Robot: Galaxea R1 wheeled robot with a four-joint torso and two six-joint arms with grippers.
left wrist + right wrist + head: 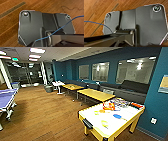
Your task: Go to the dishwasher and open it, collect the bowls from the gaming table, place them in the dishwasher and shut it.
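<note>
The gaming table [117, 125], a long white top on a yellow-wood frame, stands at the lower right of the head view against the teal wall. Small bright things lie on it that look like the bowls: an orange one [109, 106], a blue one [117, 116] and a yellow one [104, 123]; their shapes are too blurred to tell more. More coloured items [122, 102] crowd its far end. The dishwasher is out of view. Both wrist views look down past the robot's dark plates at wooden floor [10, 22] [95, 15].
A blue table-tennis table [6, 98] stands at the left. Two yellow-wood tables [96, 94] [72, 86] and a small white table [58, 84] line the right side, with dark sofas [130, 88] along the wall. Open wooden floor [45, 112] lies in the middle.
</note>
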